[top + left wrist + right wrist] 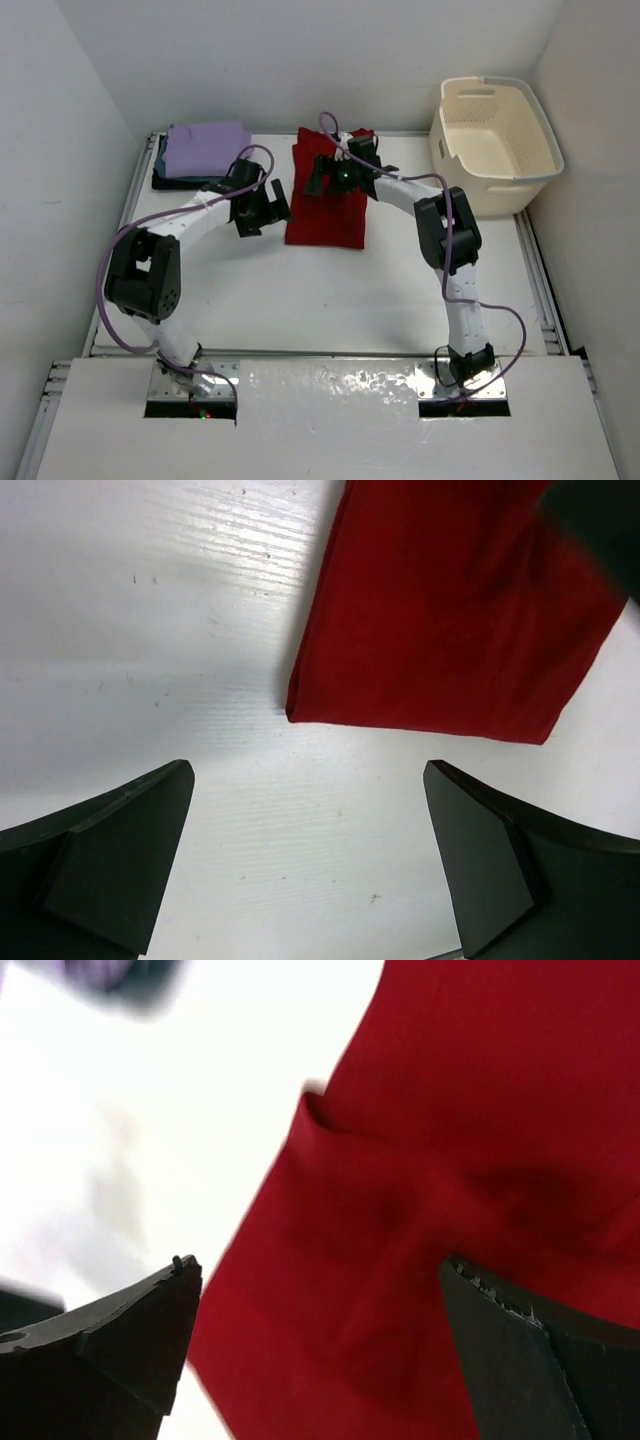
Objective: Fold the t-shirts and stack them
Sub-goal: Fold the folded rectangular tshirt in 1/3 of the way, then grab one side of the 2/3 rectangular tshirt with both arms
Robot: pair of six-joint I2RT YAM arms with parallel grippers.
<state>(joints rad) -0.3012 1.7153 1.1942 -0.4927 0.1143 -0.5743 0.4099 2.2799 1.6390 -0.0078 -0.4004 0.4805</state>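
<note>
Table (300, 295) lies open on the near side; basket (497, 180) blocks far right, folded stack (205, 148) far left.

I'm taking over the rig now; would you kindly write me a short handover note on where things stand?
Left end effector: open, empty, over the table beside the red t-shirt.
Right end effector: open, empty, above that shirt's far part.
Done: purple t-shirt folded atop a dark folded garment, far left.
Left: finish folding the red t-shirt, stack it on purple.
</note>
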